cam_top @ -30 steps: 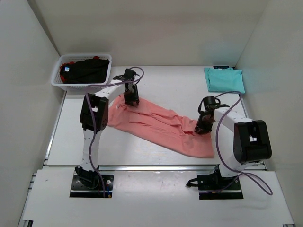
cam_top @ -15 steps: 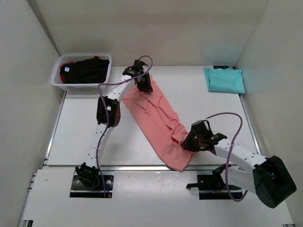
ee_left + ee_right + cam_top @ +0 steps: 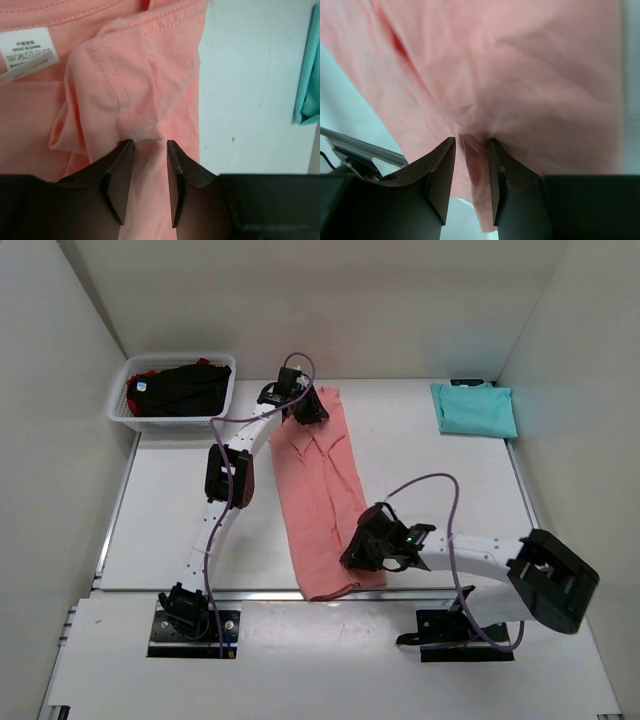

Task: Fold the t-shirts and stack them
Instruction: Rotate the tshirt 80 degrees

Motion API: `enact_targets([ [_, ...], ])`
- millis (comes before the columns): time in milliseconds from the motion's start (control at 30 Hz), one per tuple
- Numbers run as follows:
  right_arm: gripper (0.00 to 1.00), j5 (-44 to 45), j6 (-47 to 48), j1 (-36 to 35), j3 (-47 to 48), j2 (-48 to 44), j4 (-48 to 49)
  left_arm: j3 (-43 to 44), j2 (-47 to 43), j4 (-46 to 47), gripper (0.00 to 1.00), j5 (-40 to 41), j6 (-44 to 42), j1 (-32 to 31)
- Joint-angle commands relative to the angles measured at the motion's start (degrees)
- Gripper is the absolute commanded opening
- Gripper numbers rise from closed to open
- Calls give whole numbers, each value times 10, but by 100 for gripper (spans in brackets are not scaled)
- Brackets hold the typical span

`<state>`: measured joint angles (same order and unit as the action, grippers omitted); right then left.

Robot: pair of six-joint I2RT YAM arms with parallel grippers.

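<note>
Salmon-pink t-shirt (image 3: pixel 322 490) lies stretched in a long strip down the middle of the white surface (image 3: pixel 170 530) — one end at the back, the other at the front edge. The left gripper (image 3: pixel 305 408), part open, presses on a hemmed fold at the back end (a white label (image 3: pixel 27 52) shows beside it). The right gripper (image 3: pixel 362 552), a little open, presses on bunched cloth near the front end. A folded teal t-shirt (image 3: pixel 475 408) sits back right — well apart. A black t-shirt (image 3: pixel 180 388) fills the basket (image 3: pixel 120 408) back left.
</note>
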<state>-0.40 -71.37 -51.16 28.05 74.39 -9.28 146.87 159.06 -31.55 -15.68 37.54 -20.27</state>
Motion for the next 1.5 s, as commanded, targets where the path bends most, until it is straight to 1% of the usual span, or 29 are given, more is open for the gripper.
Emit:
enact_targets([
  [0,31,25,29,-56,49,82,-81,9,6,76,44,6,32,23],
  [67,33,44,68,-77,114,106,-107,13,5,129,44,-14,55,29],
  [100,33,51,82,-96,126,113,-121,25,6,136,44,-20,60,31],
  [167,33,58,112,-103,159,119,-146,40,-16,174,46,-42,68,34],
  [200,34,65,123,-108,168,116,-158,33,-25,185,46,-41,68,40],
  [233,35,65,138,-107,177,109,-163,24,-51,206,46,-64,85,41],
  [300,39,86,172,-106,190,95,-186,-11,-95,217,46,-108,97,47],
  [333,43,92,208,-108,203,83,-191,-17,-119,205,44,-137,96,49],
  [367,47,105,249,-105,227,78,-211,-22,-142,160,37,-157,72,48],
  [400,49,122,271,-100,241,75,-237,-25,-154,123,34,-162,55,46],
  [433,49,133,313,-84,271,72,-265,-32,-182,50,29,-160,17,46],
  [467,50,143,340,-70,298,69,-294,-60,-218,-20,27,-147,-26,38],
  [500,52,148,371,-59,310,62,-303,-81,-266,-75,27,-130,-57,35],
  [533,53,140,385,-29,314,53,-302,-152,-294,-92,29,-126,-70,27],
  [567,54,140,399,-3,326,40,-313,-201,-366,-104,36,-112,-90,16],
  [600,54,131,421,28,327,36,-315,-313,-445,-85,37,-96,-99,6],
  [633,53,108,428,47,327,29,-322,-434,-489,-70,37,-87,-96,0],
  [667,51,96,434,75,324,17,-324,-555,-574,-32,38,-74,-86,-13],
  [700,50,62,439,93,316,15,-323,-610,-655,4,46,-69,-73,-26],
  [733,50,37,434,118,309,13,-333,-709,-726,27,59,-61,-64,-41],
  [767,51,25,431,132,300,11,-346,-788,-755,32,65,-51,-59,-54],
  [800,51,21,437,130,298,11,-347,-819,-804,37,68,-31,-53,-77],
  [833,51,8,437,135,288,11,-350,-871,-822,33,68,-14,-49,-89],
  [900,52,-27,424,133,270,12,-330,-959,-879,31,67,-19,-14,-117],
  [1000,52,-70,403,125,240,15,-321,-1044,-923,37,68,7,37,-164],
  [1100,54,-107,379,118,211,21,-300,-1098,-942,59,68,15,80,-208],
  [1233,55,-136,365,100,176,26,-286,-1122,-938,29,67,35,102,-244],
  [1367,54,-162,347,86,142,23,-261,-1141,-953,8,67,48,125,-255],
  [1467,54,-180,339,85,120,22,-242,-1145,-945,-8,66,52,129,-267],
])
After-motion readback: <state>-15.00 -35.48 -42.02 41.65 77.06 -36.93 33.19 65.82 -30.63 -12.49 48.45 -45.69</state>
